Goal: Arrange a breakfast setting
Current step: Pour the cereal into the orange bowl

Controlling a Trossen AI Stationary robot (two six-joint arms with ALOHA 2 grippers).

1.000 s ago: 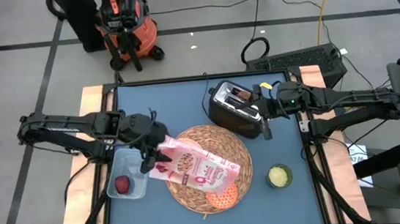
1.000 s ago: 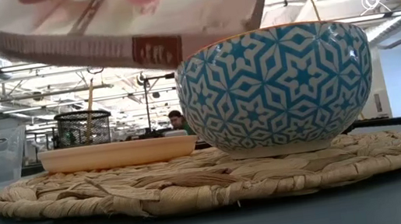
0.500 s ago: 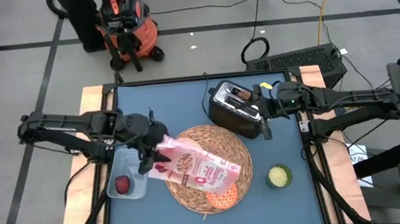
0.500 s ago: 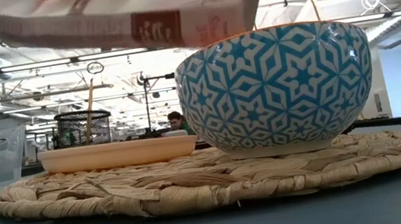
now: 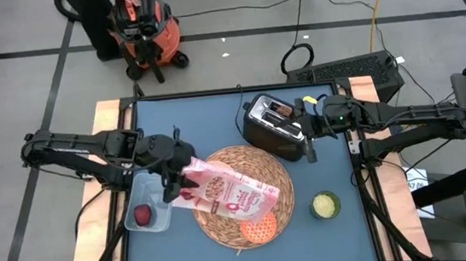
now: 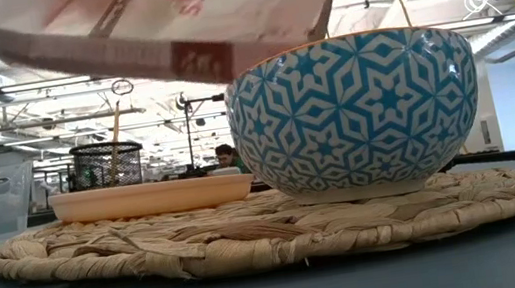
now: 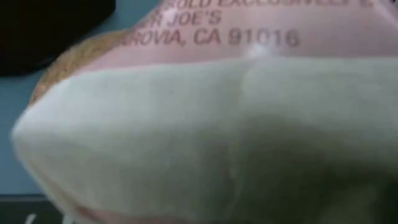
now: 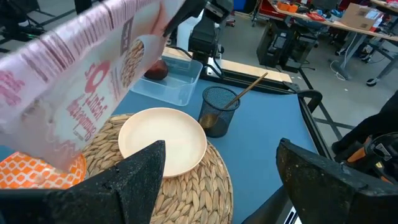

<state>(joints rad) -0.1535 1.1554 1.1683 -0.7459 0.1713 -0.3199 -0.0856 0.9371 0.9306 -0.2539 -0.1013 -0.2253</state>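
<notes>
My left gripper (image 5: 175,186) is shut on the pink-white cereal box (image 5: 232,196), which slants in the air over the round straw placemat (image 5: 225,225). The box also shows in the low view (image 6: 160,21) and the right wrist view (image 8: 81,93). On the mat stand a cream dish (image 8: 163,142) and a bowl, blue-starred outside (image 6: 359,114) and orange inside (image 5: 260,229). A dark mesh cup (image 8: 219,111) holds the wooden spoon (image 8: 252,86) beside the mat. The dark-red fruit (image 5: 142,214) lies in the clear tub (image 5: 149,194). My right gripper (image 5: 307,146) is open and empty by the toaster. My left gripper holds the cereal box by its end toward the table's left (image 5: 190,184), coming down at a slant from the table's left. The box is lifted clear and tilted, its free end (image 5: 272,197) lower, over the orange-lined bowl. The box itself fills the left wrist view (image 7: 205,112) and hides the fingers.
A black toaster (image 5: 271,127) stands at the mat's far right. A small green-yellow cup (image 5: 326,205) stands right of the mat. The clear tub sits at the mat's left. Bare blue table (image 5: 181,123) shows at the far left.
The cereal box has rocked in my left gripper's hold. Its free end rose a little above the bowl, then dropped back, with the same face turned toward the low camera. The gripper has stayed in place.
</notes>
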